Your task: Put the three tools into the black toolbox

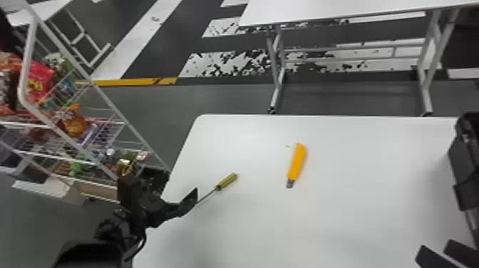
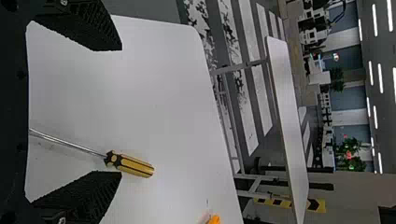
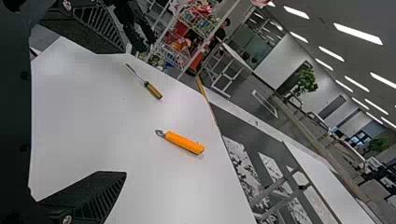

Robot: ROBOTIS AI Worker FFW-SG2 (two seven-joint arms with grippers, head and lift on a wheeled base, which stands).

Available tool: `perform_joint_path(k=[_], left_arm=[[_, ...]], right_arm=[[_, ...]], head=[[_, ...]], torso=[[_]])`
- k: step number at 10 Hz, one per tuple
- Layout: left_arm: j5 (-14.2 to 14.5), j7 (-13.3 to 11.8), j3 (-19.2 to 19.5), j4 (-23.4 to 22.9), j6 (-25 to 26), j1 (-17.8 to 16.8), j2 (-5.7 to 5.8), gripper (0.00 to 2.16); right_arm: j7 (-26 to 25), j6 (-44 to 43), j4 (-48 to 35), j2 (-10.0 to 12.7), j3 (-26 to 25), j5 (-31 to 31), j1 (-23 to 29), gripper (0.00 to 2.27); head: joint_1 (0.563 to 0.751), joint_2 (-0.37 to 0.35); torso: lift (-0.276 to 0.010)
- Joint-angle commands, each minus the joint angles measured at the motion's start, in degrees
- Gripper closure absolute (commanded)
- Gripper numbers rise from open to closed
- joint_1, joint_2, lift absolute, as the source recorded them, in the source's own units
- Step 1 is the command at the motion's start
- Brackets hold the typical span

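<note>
At the table's left edge in the head view is my left gripper (image 1: 189,203), by the shaft end of a yellow-and-black screwdriver (image 1: 226,181). In the left wrist view the left gripper (image 2: 120,111) is open, with the screwdriver (image 2: 133,165) lying on the table beyond its fingers. My right gripper (image 1: 436,253) is at the head view's lower right corner; in the right wrist view this gripper (image 3: 125,112) stands open with nothing held. An orange cutter (image 1: 297,162) lies on the table, right of the screwdriver; the right wrist view shows the cutter (image 3: 184,142) too. The black toolbox (image 1: 467,160) is at the right edge.
The white table (image 1: 342,221) carries the tools. A wire rack (image 1: 103,96) with colourful packages stands close by on the left, behind my left arm. Another white table (image 1: 331,12) is farther ahead, across the floor.
</note>
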Motion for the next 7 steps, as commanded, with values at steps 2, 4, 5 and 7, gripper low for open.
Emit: perform_joint_path(k=[2, 4, 5, 7], left_arm=[[-0.55, -1.40, -3.27, 3.20, 0.95, -3.57, 1.11, 0.07], [-1.87, -2.11, -5.73, 4.52, 3.24, -5.15, 1.11, 0.07], [-2.66, -1.76, -6.17, 4.87, 3.24, -5.41, 1.11, 0.08], [-3.97, -1.40, -6.43, 6.02, 3.76, -6.03, 1.64, 0.08]], right_arm=[[0.37, 0.33, -0.37, 0.12, 0.24, -0.03, 0.32, 0.07], [0.37, 0.33, -0.90, 0.12, 0.15, -0.03, 0.67, 0.07], [0.37, 0.33, -1.25, 0.12, -0.03, -0.03, 0.93, 0.07], [0.37, 0.33, -1.95, 0.04, -0.29, -0.11, 1.20, 0.07]], head=[[0.695, 0.350], [0.695, 0.350], [0.695, 0.350], [0.695, 0.350]], torso=[[-0.051], [-0.051], [-0.051], [-0.051]])
